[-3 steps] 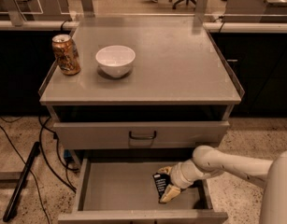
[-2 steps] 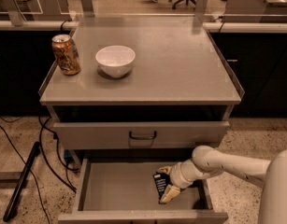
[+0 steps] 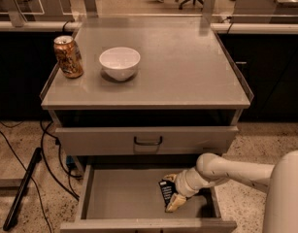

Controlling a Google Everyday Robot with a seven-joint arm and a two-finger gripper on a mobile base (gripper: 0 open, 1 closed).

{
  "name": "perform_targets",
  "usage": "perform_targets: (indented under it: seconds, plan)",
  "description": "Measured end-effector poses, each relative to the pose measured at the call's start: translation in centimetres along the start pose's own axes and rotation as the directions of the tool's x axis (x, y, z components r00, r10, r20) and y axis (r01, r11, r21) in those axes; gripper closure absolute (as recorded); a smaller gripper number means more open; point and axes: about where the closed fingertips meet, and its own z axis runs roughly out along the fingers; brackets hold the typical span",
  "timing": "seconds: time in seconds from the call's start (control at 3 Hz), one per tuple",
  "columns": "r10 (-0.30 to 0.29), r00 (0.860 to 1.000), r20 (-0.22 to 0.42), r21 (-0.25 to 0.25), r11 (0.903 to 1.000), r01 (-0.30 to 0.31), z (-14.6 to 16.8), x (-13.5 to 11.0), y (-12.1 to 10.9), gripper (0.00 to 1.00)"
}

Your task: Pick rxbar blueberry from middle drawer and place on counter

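The middle drawer is pulled open at the bottom of the cabinet. The rxbar blueberry, a small black bar with pale lettering, stands tilted on its edge at the drawer's right side. My gripper reaches in from the right, with one pale finger above the bar and one below it, still open. The counter is the grey cabinet top above.
A gold-brown can and a white bowl stand on the counter's left half. A shut drawer with a black bow handle sits above the open one. Cables and a black bar lie on the floor at left.
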Motion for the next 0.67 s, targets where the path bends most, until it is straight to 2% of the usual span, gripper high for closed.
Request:
perform_targets:
  seconds: [0.67]
  plan:
    - [-0.016,0.998,-0.056,0.009,0.9998,0.017,0.44,0.36,0.01,0.30]
